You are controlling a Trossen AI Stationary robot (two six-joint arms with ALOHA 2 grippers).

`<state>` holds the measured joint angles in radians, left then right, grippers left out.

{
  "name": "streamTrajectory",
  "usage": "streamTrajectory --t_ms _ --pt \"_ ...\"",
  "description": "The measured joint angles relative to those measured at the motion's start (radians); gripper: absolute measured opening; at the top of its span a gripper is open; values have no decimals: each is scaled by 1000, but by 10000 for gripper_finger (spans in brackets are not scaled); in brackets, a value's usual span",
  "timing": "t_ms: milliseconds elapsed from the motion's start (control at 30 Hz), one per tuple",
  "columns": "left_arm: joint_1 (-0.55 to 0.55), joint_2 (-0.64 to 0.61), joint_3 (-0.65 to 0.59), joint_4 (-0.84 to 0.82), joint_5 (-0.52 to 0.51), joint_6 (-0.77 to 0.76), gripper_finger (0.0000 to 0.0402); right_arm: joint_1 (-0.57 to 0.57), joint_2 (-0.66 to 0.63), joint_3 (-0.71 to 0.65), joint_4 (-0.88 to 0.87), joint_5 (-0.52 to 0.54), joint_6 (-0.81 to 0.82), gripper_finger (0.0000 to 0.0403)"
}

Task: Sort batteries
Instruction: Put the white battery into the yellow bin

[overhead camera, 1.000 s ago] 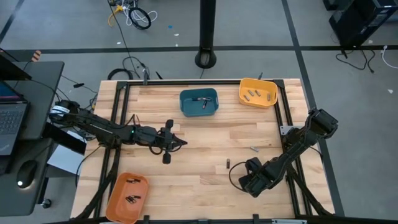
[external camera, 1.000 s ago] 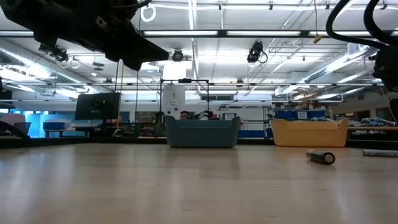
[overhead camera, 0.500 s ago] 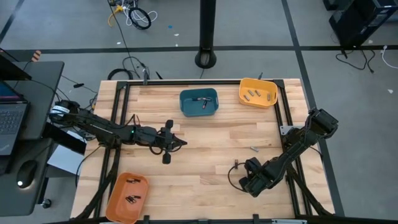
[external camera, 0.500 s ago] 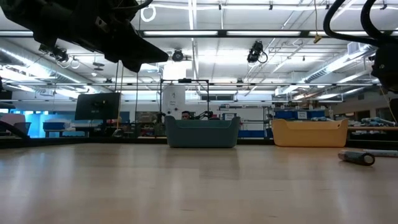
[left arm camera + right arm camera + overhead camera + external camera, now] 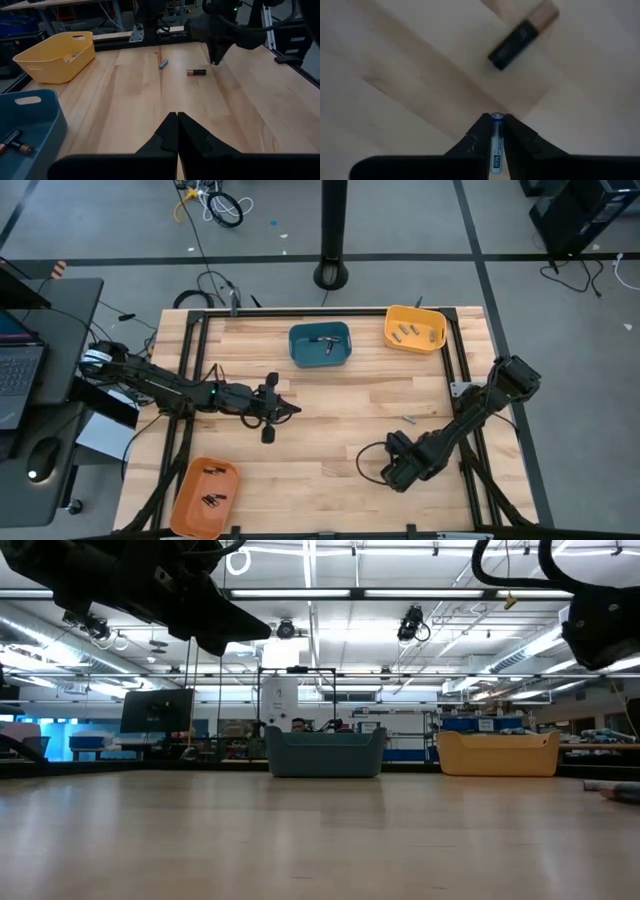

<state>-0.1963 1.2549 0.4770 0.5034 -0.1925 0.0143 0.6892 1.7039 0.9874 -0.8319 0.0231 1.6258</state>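
Above pale wooden planks (image 5: 420, 75), right claw (image 5: 496, 131) pinches a slim blue-tipped battery (image 5: 496, 142); left claw (image 5: 177, 131) closed, empty.

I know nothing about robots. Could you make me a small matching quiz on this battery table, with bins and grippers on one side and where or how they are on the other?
1. blue bin
2. orange bin
3. left gripper
4. right gripper

A. clamped on a slim battery
B. shut, holding nothing
C. in a corner, on the left gripper's side
D. mid-edge, beside the yellow bin

Pairs: 1-D, 2-C, 3-B, 4-A
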Motion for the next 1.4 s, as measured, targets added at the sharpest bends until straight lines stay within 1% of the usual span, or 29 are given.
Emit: streamTrajectory --t_ms 233,433,733,1000,1100,1167,1400 --pt "0 0 0 1 -1 -1 6 -87 -1 54 -67 24 -186 42" --pt "0 0 0 8 -21 0 6 -203 -2 116 -147 45 -418 42" --pt "0 0 0 8 -46 5 6 -436 -3 230 -218 116 -785 42" --pt "0 0 0 8 -46 5 6 -636 -4 337 -260 118 -1086 42" --pt "0 0 0 8 -46 3 6 -719 -4 370 -294 121 -1172 42" --pt "0 0 0 8 -46 3 6 -776 -4 385 -320 143 -1216 41" --pt "0 0 0 22 -49 1 6 -988 -5 389 -317 152 -1320 41"
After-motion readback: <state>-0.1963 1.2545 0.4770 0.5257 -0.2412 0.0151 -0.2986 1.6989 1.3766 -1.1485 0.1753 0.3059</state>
